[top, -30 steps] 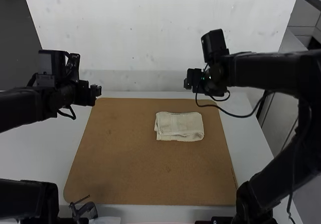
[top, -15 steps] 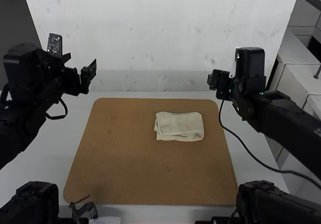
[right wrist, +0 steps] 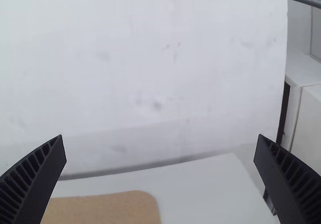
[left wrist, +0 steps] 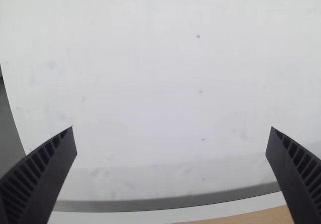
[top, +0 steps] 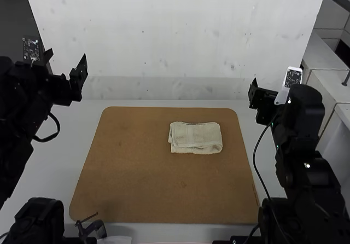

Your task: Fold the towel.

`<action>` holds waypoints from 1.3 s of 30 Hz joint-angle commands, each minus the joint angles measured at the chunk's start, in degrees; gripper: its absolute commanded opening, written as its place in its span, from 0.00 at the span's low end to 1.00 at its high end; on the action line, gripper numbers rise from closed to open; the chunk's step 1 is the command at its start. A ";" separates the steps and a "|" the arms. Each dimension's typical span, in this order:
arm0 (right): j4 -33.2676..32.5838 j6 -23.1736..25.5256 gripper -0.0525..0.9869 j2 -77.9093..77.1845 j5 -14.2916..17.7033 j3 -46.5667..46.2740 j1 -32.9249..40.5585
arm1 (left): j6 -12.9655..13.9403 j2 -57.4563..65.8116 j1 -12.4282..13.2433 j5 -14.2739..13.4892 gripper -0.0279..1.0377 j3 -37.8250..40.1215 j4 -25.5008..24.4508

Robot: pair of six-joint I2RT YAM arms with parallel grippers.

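In the high view, a cream towel (top: 196, 138) lies folded into a small rectangle, right of centre on the brown board. My left gripper (top: 68, 71) is raised at the upper left, well away from the towel. Beyond the board's right edge, my right gripper (top: 260, 93) is also held up, apart from the towel. The left wrist view shows my left gripper (left wrist: 171, 143) open, its two black fingers wide apart. Likewise open is my right gripper (right wrist: 159, 151) in the right wrist view, with nothing between its fingers.
The brown board (top: 147, 184) lies on a white table (top: 82, 140). A white panel (top: 175, 36) stands behind it. Near the table's front edge, a small dark clamp-like object (top: 94, 228) sits left of centre. A dark cable (top: 257, 170) hangs beside the right arm.
Both arms have drawn apart: my left gripper moved left, and my right gripper moved right and away from above the board's far edge. The towel has stayed as it was.
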 commanded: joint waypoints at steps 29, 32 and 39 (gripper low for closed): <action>-0.24 -2.60 0.98 -14.81 -3.90 -9.79 -0.35 | 0.91 -16.51 4.84 8.99 0.94 -19.56 5.19; 1.26 -2.60 0.98 -14.81 -3.90 -11.11 -0.35 | 2.49 -16.51 4.84 9.87 0.94 -21.06 6.33; 1.35 -2.60 0.98 -14.72 -3.98 -12.87 0.09 | 3.99 -16.59 4.93 11.71 0.94 -24.39 5.72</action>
